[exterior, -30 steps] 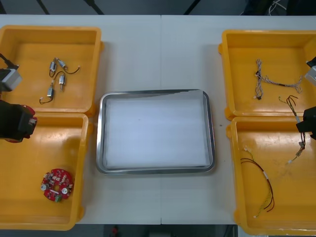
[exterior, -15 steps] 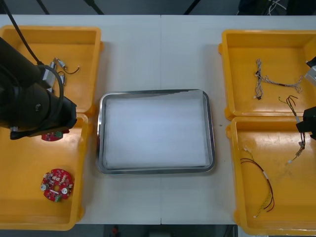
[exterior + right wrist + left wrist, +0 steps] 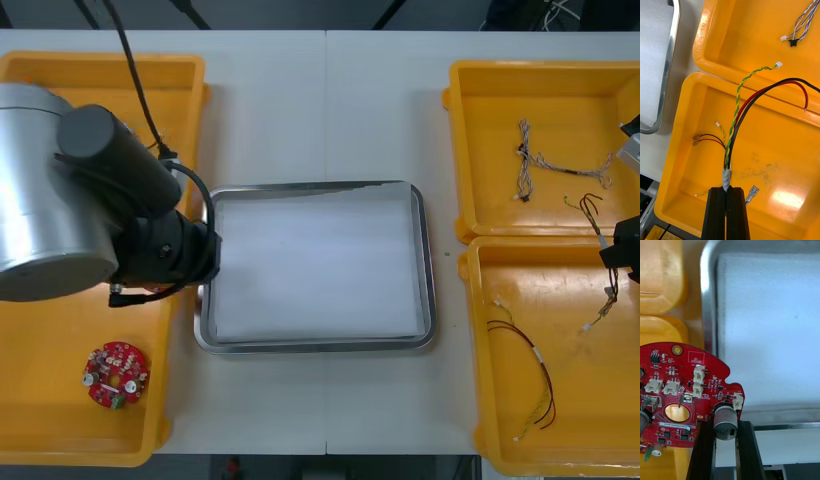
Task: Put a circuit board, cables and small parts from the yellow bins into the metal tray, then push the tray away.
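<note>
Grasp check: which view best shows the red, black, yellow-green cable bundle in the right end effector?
Right wrist view: part of the cable bundle rises from the right end effector. Front view catches a strand; left wrist view faces the metal tray.

L arm (image 3: 50,200): silver cyl. housing, black wrist, black wrist cable (image 3: 128,60). R end effector (image 3: 727,190): fingers (image 3: 717,213) black.

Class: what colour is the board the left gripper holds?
The circuit board is red; left wrist view best.
</note>
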